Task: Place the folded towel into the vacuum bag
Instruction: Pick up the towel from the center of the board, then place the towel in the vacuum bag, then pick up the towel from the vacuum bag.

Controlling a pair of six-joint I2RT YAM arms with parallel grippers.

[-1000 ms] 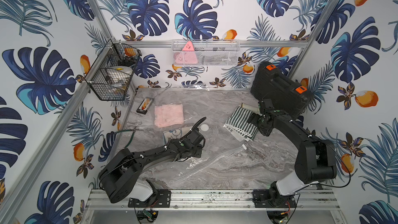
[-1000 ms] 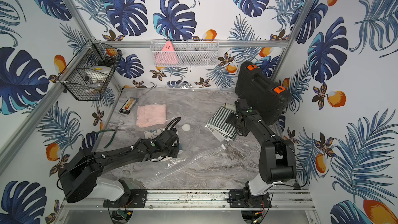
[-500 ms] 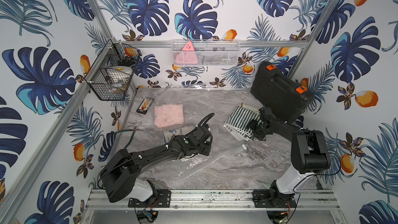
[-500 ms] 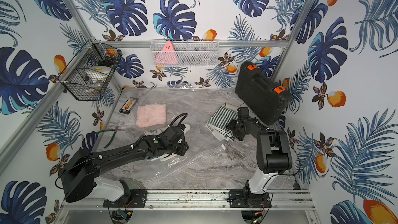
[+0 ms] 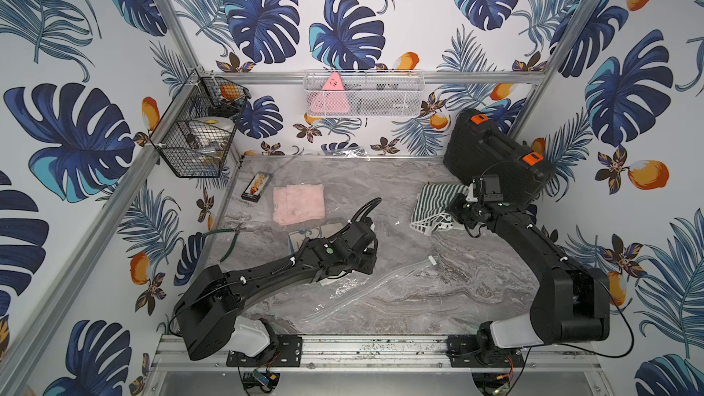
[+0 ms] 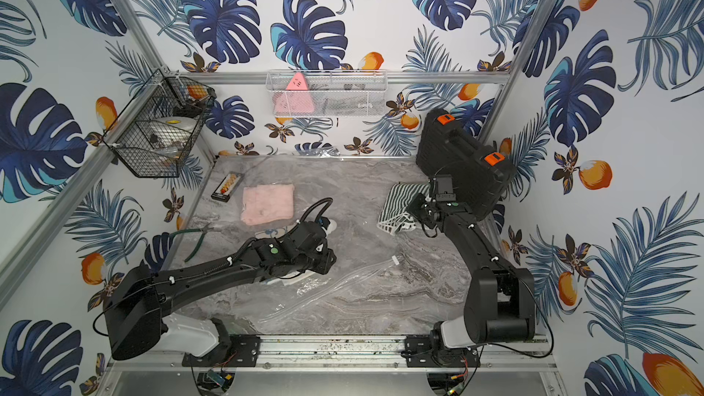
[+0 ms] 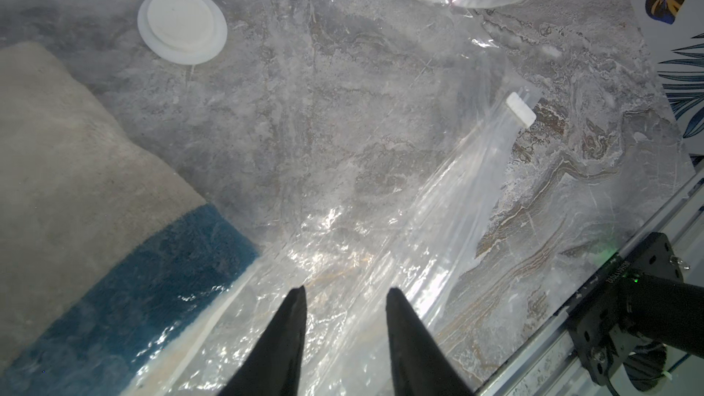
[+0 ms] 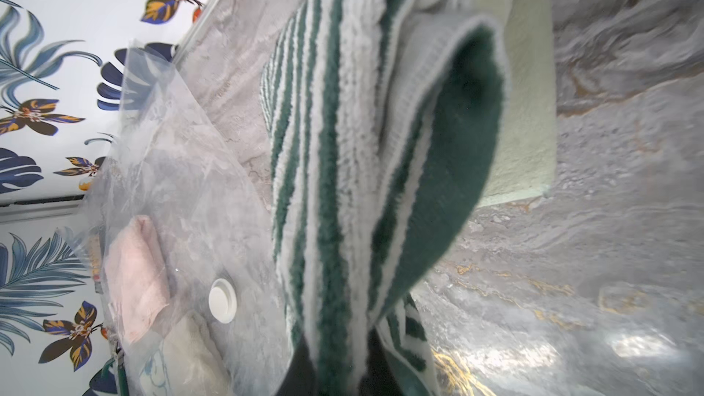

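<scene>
The folded towel (image 5: 432,205) (image 6: 398,203), green and white striped, hangs from my right gripper over the right of the marble table beside a black case. My right gripper (image 5: 455,210) (image 8: 335,360) is shut on its near edge, with stripes running between the two fingers. The vacuum bag (image 5: 381,283) (image 7: 381,184) lies flat across the middle, with its white valve disc (image 7: 182,25) (image 8: 222,300) and its slider clip (image 7: 520,109) (image 5: 432,260). Inside it are a pink towel (image 5: 299,203) and a beige towel with a blue band (image 7: 76,165). My left gripper (image 7: 344,291) hovers over the crinkled bag edge, jaws apart.
A black case (image 5: 491,154) with orange latches leans in the back right corner. A black wire basket (image 5: 198,135) hangs on the left wall, a white mesh basket (image 5: 364,93) on the back wall. A small flat box (image 5: 256,185) and green-handled pliers (image 5: 228,238) lie at the table's left.
My right gripper shut on the striped towel's edge and rose a little. My left arm swung to the right over the bag, its jaws unchanged.
</scene>
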